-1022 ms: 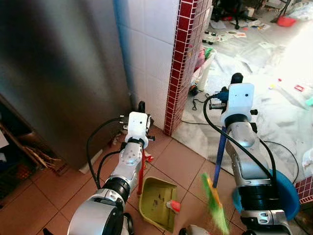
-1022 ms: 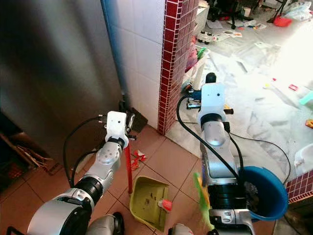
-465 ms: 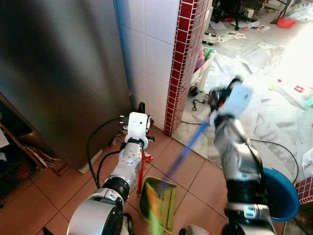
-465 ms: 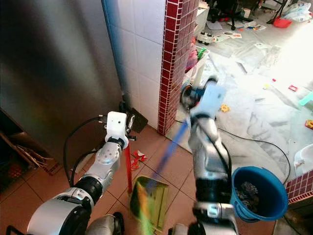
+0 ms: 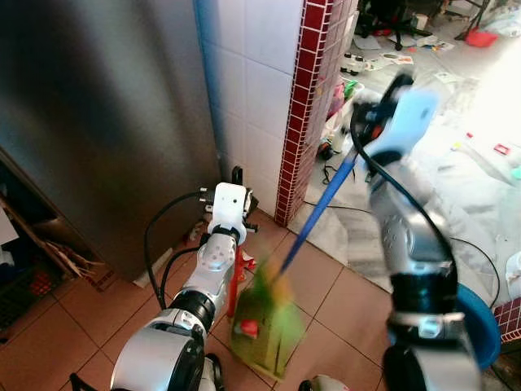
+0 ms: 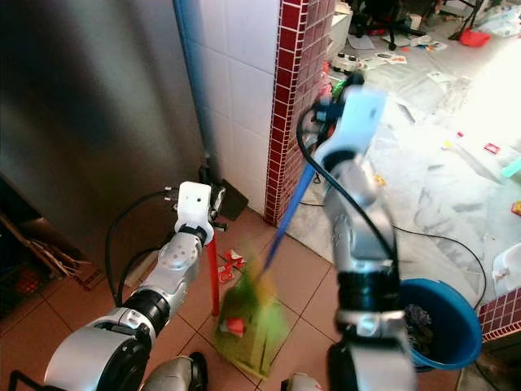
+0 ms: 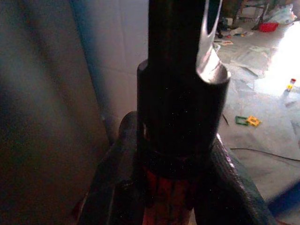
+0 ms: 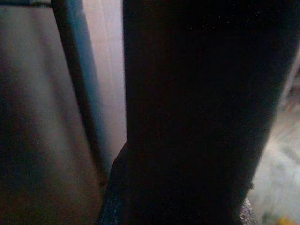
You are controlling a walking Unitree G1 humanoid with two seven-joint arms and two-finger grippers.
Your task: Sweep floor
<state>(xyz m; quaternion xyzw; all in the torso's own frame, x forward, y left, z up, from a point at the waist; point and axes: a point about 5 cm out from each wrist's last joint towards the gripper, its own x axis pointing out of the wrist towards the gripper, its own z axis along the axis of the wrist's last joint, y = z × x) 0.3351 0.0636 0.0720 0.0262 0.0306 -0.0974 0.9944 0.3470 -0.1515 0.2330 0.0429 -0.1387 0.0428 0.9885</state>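
Left eye view: red-tiled pillar [image 5: 303,106] stands behind broom [image 5: 317,216].

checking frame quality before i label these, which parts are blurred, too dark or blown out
Left eye view: the right arm, the broom and the dustpan smear with motion; the left gripper is sharp; sunlit floor is blown out. Right wrist view: mostly dark. Left wrist view: dim and soft on the dustpan handle.

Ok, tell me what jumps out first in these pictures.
The blurred green broom head over the yellowish dustpan on the tiled floor, its blue handle slanting up to the right claw. The left claw grips the dustpan's red handle upright, near the red-tiled pillar. A blue bucket sits by the robot's right side.
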